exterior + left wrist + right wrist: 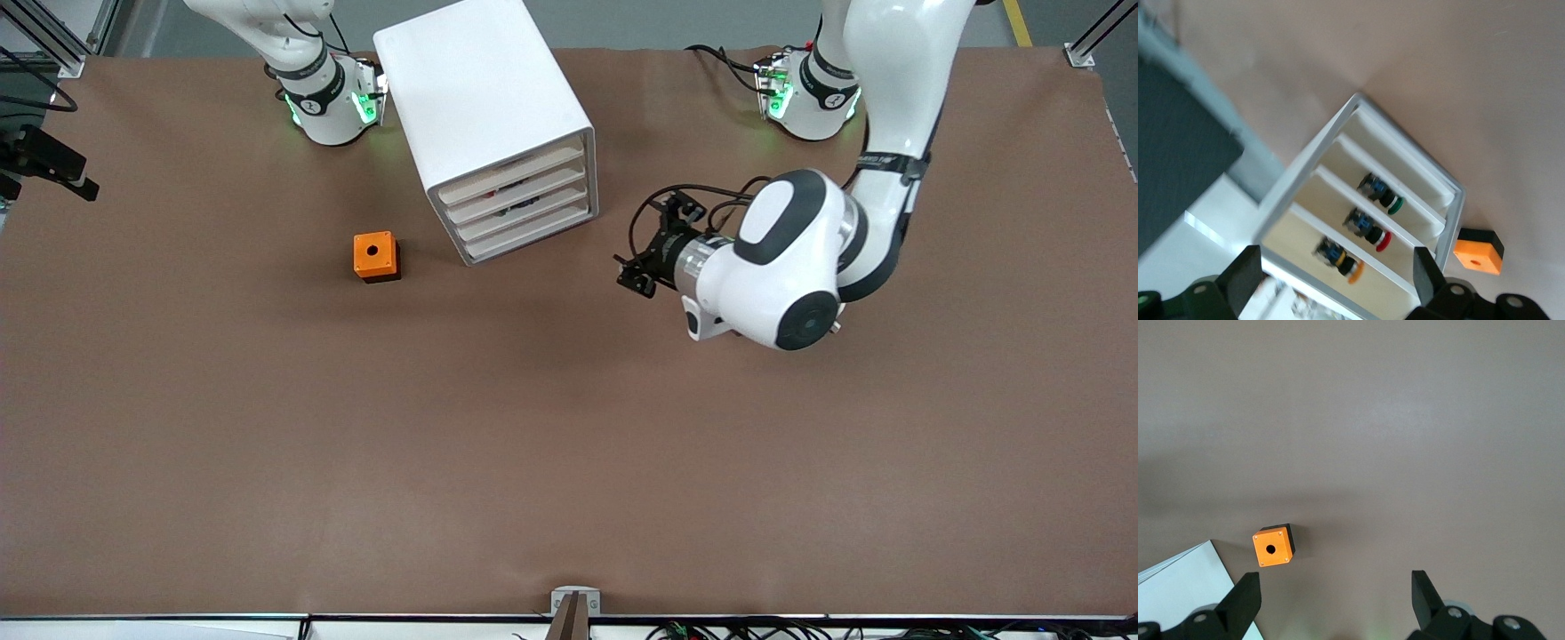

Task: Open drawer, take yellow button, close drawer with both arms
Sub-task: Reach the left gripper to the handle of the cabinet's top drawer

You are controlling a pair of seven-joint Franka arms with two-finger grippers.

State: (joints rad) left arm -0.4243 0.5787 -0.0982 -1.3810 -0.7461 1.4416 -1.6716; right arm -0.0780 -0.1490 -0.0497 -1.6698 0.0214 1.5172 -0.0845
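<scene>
The white cabinet [480,89] stands near the robots' bases, its four drawers all pushed in. The uppermost drawer [511,175] is open at the front. In the left wrist view I see into that drawer [1391,283], and the button [1341,260] with its orange cap lies in it. My left gripper [642,240] hangs open in front of the drawers, a short way off, with nothing between its fingers [1248,270]. My right gripper [1335,590] is open and empty, high over the table by the cabinet's corner; the front view shows it at its left edge.
An orange cube with a hole [375,256] sits on the brown table beside the cabinet, toward the right arm's end. Two lower drawers hold a red-capped button [1368,230] and a green-capped one [1381,195]. My black right gripper juts in at the table's edge.
</scene>
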